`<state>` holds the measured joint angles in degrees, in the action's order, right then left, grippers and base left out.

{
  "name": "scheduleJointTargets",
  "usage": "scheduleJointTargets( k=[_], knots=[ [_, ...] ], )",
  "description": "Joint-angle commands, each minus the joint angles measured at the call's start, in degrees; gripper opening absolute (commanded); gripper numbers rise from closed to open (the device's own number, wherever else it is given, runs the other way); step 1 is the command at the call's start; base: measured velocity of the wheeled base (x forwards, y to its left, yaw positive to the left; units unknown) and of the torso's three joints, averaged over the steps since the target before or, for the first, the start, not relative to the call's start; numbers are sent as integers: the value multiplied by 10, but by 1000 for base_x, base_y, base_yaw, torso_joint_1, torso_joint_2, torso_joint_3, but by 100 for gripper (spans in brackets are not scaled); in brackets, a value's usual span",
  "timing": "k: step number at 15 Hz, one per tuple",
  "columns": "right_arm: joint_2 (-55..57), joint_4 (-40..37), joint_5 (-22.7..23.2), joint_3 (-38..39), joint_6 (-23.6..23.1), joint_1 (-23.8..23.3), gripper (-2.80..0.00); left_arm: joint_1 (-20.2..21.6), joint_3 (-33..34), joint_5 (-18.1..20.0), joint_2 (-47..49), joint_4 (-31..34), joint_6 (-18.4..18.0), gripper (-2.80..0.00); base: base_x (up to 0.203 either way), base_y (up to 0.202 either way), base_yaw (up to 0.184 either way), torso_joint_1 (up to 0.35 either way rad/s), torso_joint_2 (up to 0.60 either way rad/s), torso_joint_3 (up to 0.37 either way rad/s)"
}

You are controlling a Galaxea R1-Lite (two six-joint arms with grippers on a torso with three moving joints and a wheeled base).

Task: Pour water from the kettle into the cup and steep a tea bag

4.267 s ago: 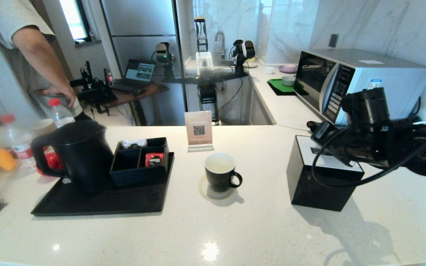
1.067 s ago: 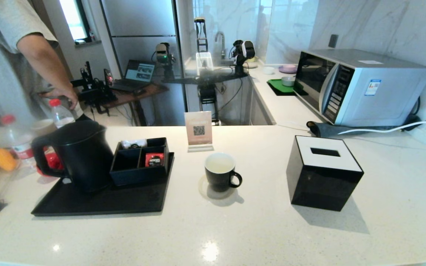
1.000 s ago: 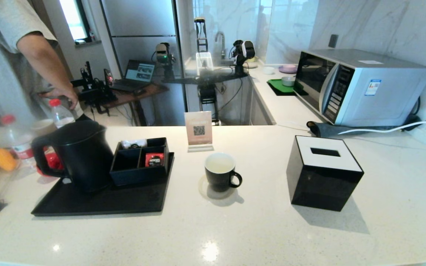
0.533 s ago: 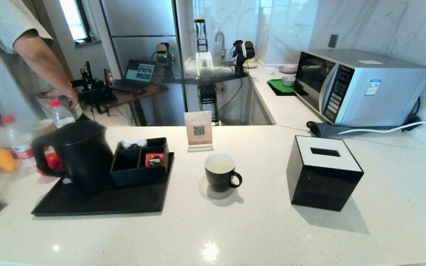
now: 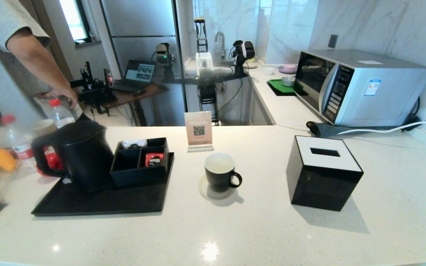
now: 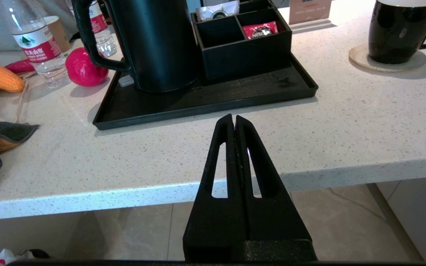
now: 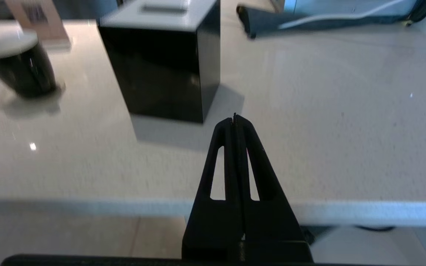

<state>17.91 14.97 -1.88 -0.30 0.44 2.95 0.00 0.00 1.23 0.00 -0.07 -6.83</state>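
The matte-black kettle (image 5: 81,157) stands upright on the left end of a black tray (image 5: 102,201), its loop handle facing left. The glossy black cup (image 5: 220,171) with a white inside sits on a round coaster mid-counter, handle to the right. No tea bag shows in or at the cup. Neither arm appears in the head view. My left gripper (image 6: 234,119) is shut and empty, low before the counter's front edge, facing the kettle (image 6: 154,40) and the cup (image 6: 398,31). My right gripper (image 7: 234,119) is shut and empty, off the front edge, facing the tissue box.
A black compartment box (image 5: 141,160) holding a red packet (image 5: 154,159) sits on the tray beside the kettle. A black tissue box (image 5: 324,177) stands right of the cup. A microwave (image 5: 361,87), water bottles (image 5: 59,112), a QR sign (image 5: 199,130) and a person's arm (image 5: 35,61) ring the counter.
The right arm, over the tissue box 4.3 s ago, has drawn back to the right and left the head view. The person's arm at far left shifted slightly. Kettle and cup stay put.
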Motion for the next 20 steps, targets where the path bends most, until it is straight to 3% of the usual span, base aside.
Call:
scheduleJointTargets(
  k=[1,5,20],
  knots=[
    [-86,-52,8,3,-13,-17,-280,0,0,0,0,0,0,-280,0,0,0,0,0,0],
    [-178,-149,28,3,-46,-27,-280,0,0,0,0,0,0,-280,0,0,0,0,0,0],
    [-179,-152,30,3,-47,-27,-280,0,0,0,0,0,0,-280,0,0,0,0,0,0]
  ],
)
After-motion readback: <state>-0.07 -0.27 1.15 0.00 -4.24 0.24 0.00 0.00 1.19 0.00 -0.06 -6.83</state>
